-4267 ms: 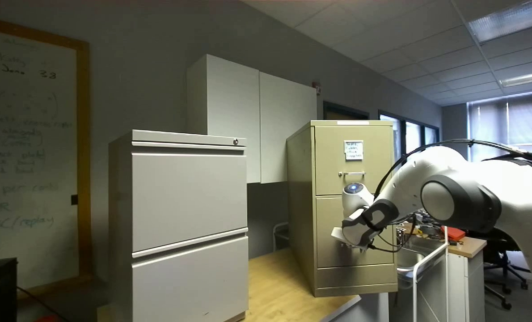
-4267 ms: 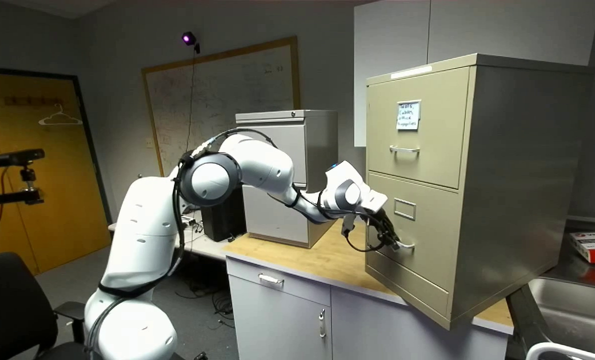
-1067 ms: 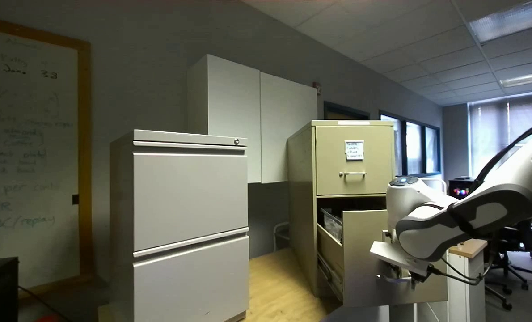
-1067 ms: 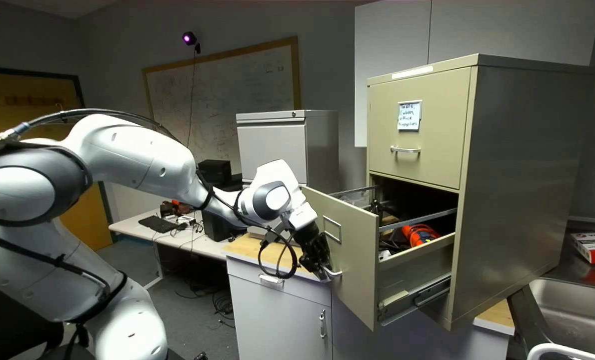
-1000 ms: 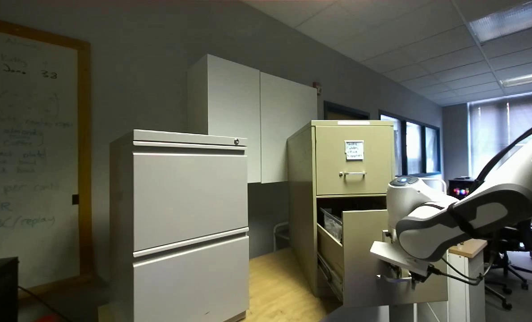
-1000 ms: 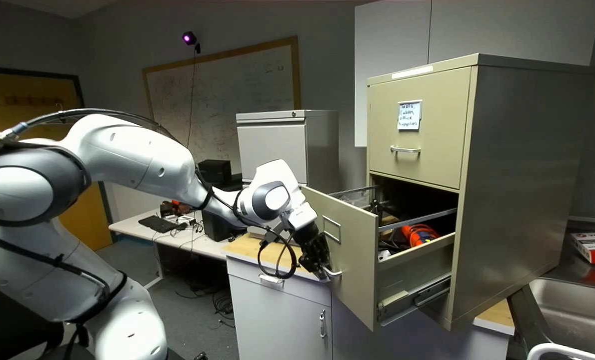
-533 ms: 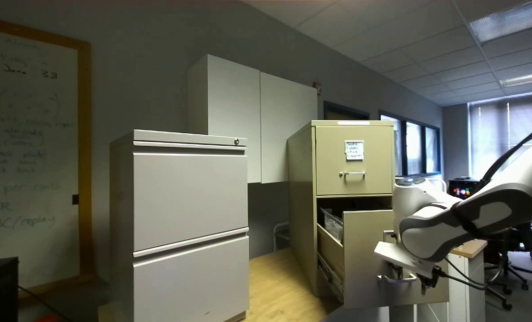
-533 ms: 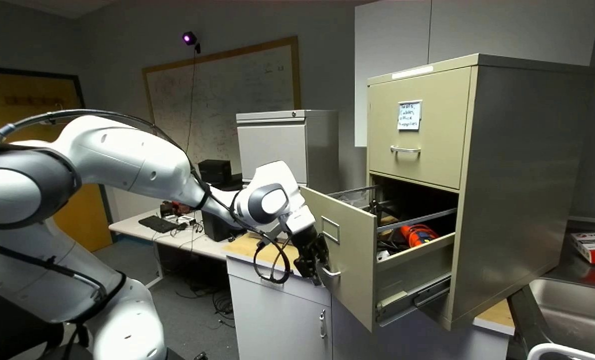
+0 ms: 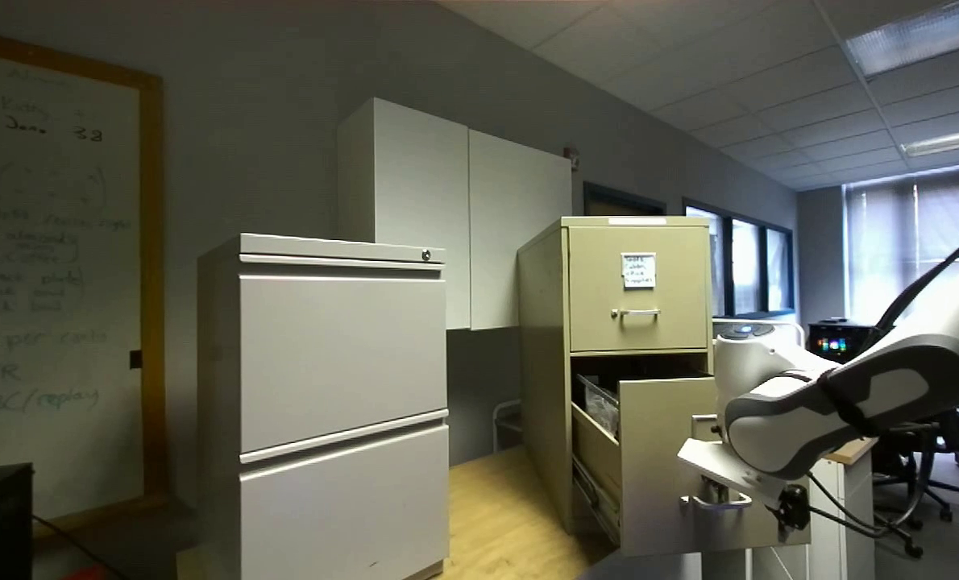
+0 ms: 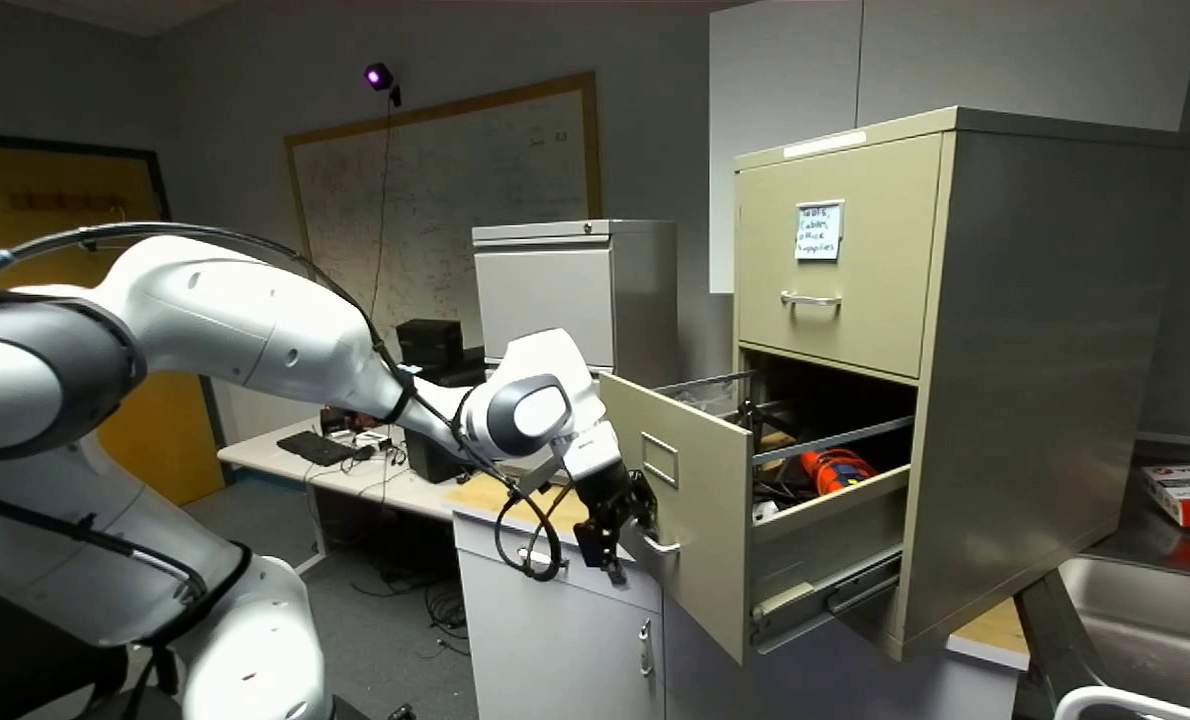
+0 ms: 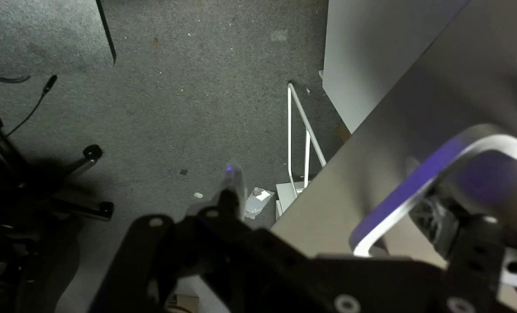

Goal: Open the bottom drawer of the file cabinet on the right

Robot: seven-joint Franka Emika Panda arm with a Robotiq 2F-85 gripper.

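Note:
The tall beige-tan file cabinet stands on the counter. Its bottom drawer is pulled far out, with an orange item and dark clutter inside. Under an unfilled label frame, the drawer front carries a silver pull. My gripper has its jaws spread wide. In the wrist view the pull runs between the fingers, close to the one on the drawer side, and the outer finger is well apart from it. Whether the inner finger touches the pull cannot be told. Both exterior views show the gripper in front of the drawer.
A light-grey cabinet stands on the wooden counter beside the file cabinet. A sink lies on its far side. Below the gripper are carpeted floor, a white rail and a chair base.
Several seconds ago the bottom drawer was shut; it has since come out with the gripper. Over the last second the jaws spread off the pull and the arm shifted slightly outward, the drawer barely moving.

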